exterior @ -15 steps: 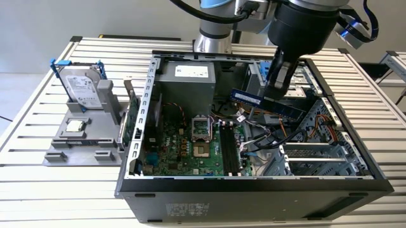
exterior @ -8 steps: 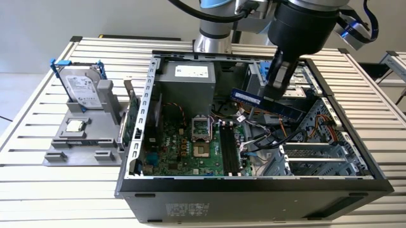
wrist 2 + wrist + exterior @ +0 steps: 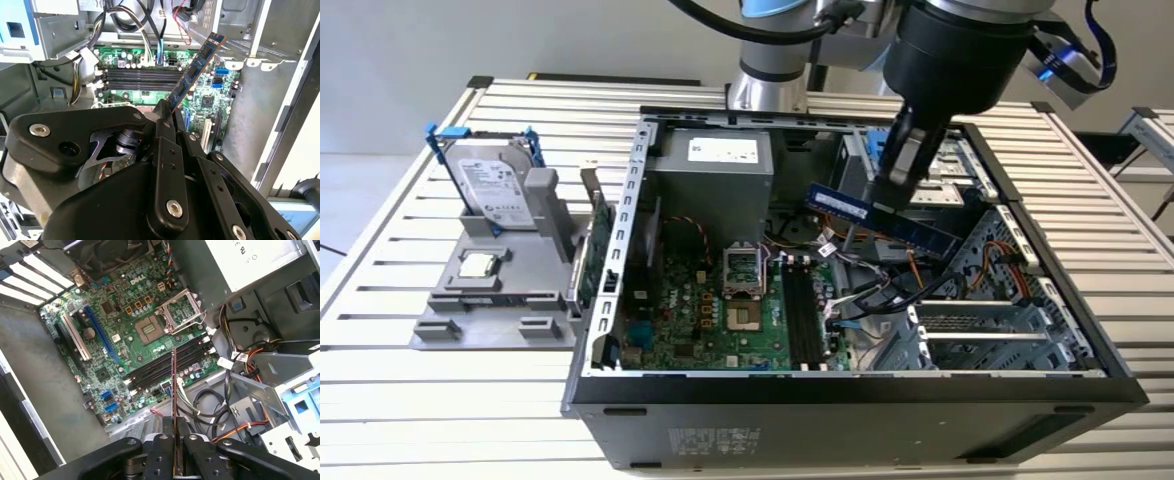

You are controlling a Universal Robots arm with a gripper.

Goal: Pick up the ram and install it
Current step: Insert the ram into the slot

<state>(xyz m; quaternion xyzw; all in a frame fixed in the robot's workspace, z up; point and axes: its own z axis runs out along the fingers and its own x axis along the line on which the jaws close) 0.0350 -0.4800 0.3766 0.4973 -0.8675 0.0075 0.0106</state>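
Pick-up is done: the hand (image 3: 898, 188) is clamped on the ram (image 3: 937, 238), which hangs tilted in the air inside the open computer case (image 3: 854, 395), above the motherboard (image 3: 115, 335). Install is left: the ram is not seated and sits clear of the memory slots (image 3: 165, 365).

We found the ram (image 3: 887, 222) hanging over the case (image 3: 854, 392); the hard drive (image 3: 494, 185) stood outside, at the exterior view's left.

Case (image 3: 638, 190): matt grey sheet metal. Motherboard (image 3: 115, 347): glossy green board. Gripper (image 3: 174, 442): matt black. Ram (image 3: 927, 233): dark bluish board.
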